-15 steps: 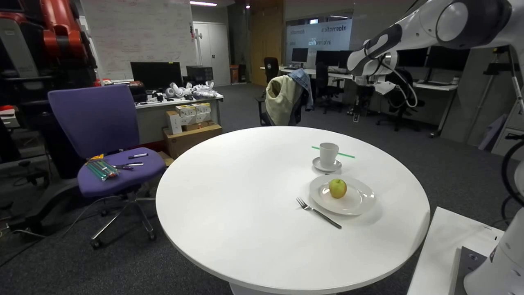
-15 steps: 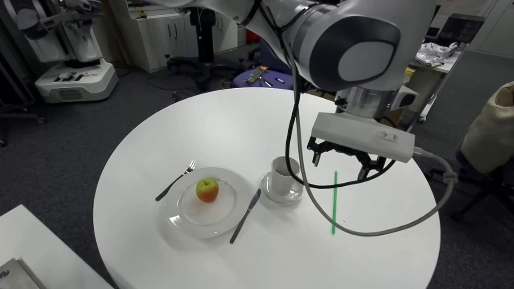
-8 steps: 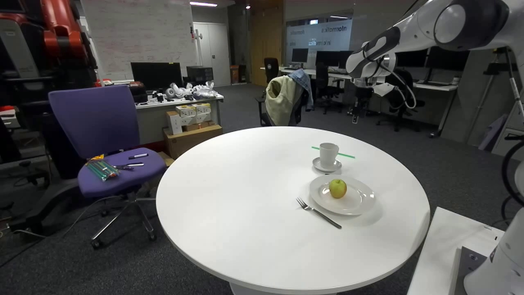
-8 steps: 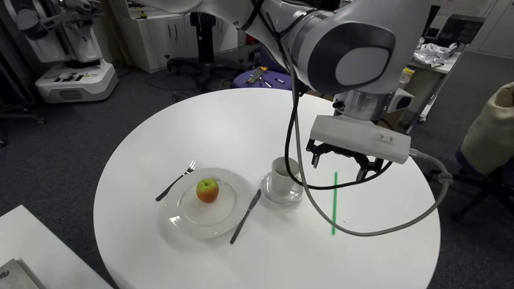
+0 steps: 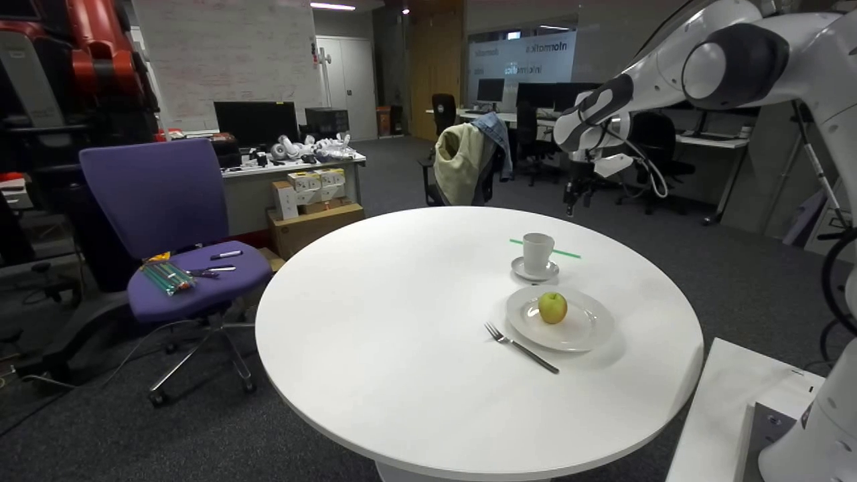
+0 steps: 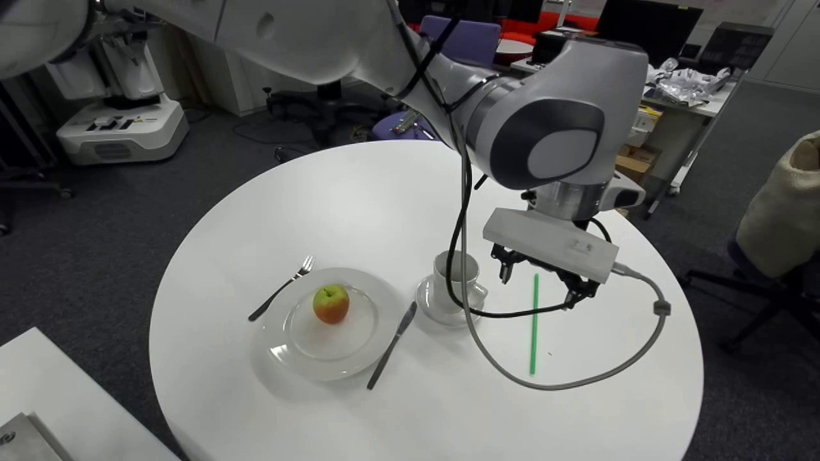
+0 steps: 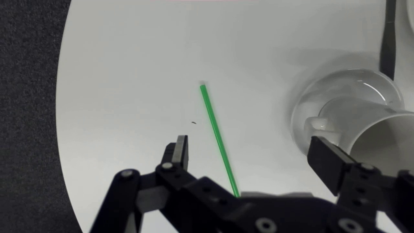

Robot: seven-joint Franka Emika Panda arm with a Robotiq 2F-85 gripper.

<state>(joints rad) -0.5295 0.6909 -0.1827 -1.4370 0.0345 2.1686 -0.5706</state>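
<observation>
Wrist view: 1 gripper, its 2 fingers spread wide and pinching nothing; seen between them, 1 green stick, lying flat on 1 white table, its lower end masked by the gripper's body; beside the stick, 1 dark speck; at the right of this view, 1 white cup standing on 1 saucer, its handle partly covered by a fingertip, contact not apparent. In an exterior view: 1 knife between the saucer and 1 white plate, the latter carrying 1 apple, green above and reddish below; the gripper hangs over the table near the cup, on the stick's side, lower than 1 second ago; stick, cup and plate unmoved. In an exterior view: 1 fork beside the plate, 1 purple chair beyond the table's edge; the stick passes behind the cup, only its ends showing; the gripper again lower than 1 second ago, apart from the cup. Bearing of the change, as judged: the spread fingers stand closer to the stick, which lies loose on the table, untouched, and no hold has yet been made on anything.
</observation>
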